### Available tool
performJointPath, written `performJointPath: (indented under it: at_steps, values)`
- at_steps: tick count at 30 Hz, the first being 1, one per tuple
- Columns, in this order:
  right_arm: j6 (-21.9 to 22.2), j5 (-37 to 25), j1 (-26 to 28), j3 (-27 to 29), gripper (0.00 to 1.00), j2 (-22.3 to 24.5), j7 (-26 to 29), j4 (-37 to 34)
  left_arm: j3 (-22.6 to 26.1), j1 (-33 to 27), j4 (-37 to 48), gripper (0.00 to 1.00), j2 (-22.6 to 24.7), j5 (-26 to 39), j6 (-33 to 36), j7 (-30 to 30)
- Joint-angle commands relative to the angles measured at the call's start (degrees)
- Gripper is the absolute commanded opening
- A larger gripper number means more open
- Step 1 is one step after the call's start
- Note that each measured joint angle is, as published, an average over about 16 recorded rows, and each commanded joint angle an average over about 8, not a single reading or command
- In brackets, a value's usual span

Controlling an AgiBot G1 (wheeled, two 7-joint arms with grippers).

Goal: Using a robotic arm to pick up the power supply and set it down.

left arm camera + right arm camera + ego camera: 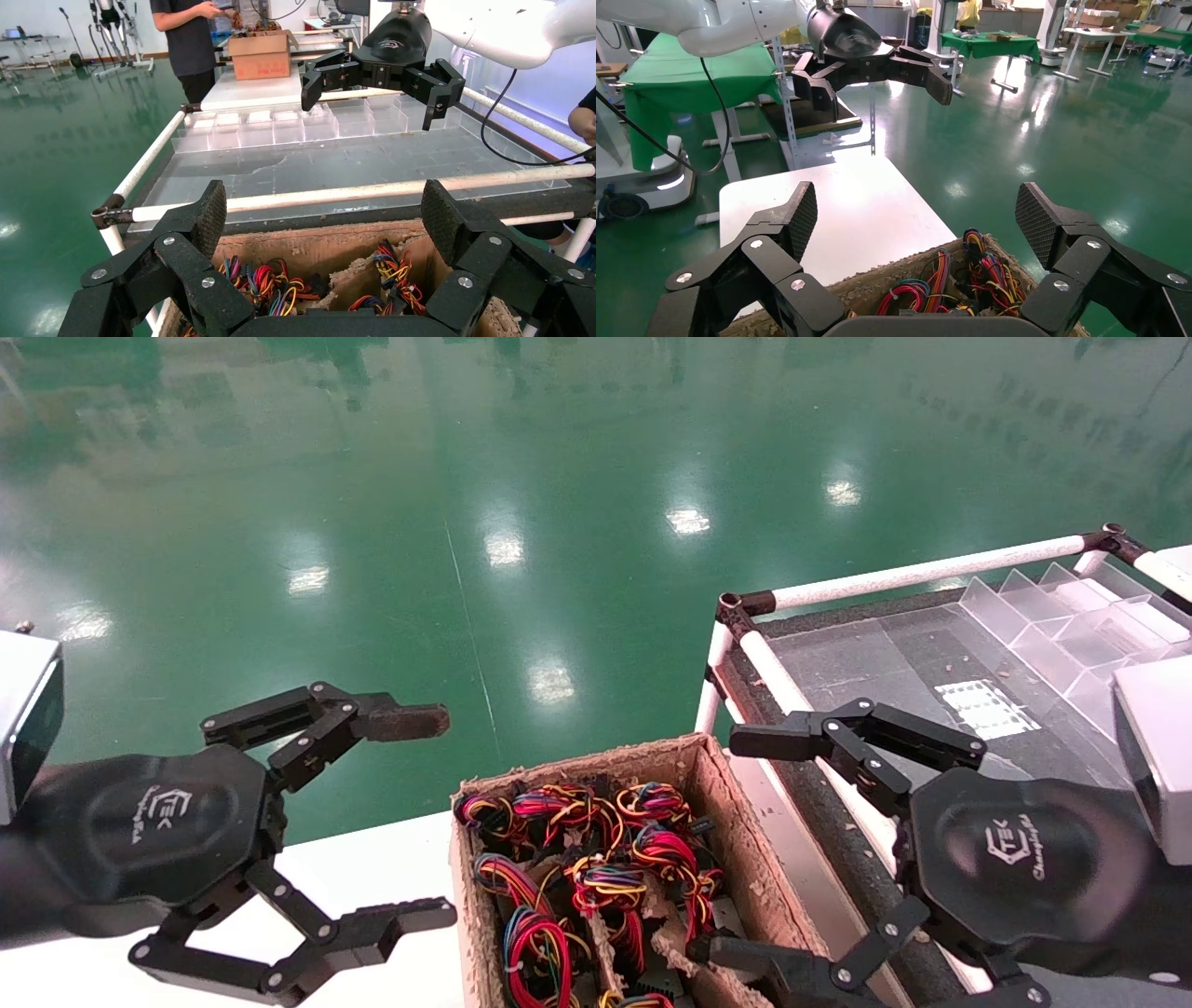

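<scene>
Two grippers flank the cardboard box (596, 859) in your head view: the left gripper (424, 817) spread wide over the white table (391, 868), the right gripper (736, 845) equally spread at the box's right wall. The power supplies' wire bundles (596, 877) lie in the box between them, ungrasped. From your left wrist, those wires (270, 284) sit just below its parted fingers (207, 217). From your right wrist, the wires (947, 281) likewise lie below its released fingers (800, 217).

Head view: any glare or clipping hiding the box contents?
Head view: ceiling lights glare off the green floor, not the cardboard box; wire bundles read clearly. Right wrist view: white table is washed out near its far edge. Left wrist view: some glare off the green floor at left.
</scene>
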Motion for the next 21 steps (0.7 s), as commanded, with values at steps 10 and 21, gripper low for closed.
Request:
performJointPath:
  at_steps: [10, 21]
  values:
    - [0.00, 0.00, 0.00, 0.00, 1.00, 0.00, 0.00, 0.00, 0.00, 0.00, 0.00, 1.00, 0.00, 0.00, 0.00, 0.00]
    - [0.00, 0.00, 0.00, 0.00, 1.00, 0.00, 0.00, 0.00, 0.00, 0.00, 0.00, 1.00, 0.00, 0.00, 0.00, 0.00]
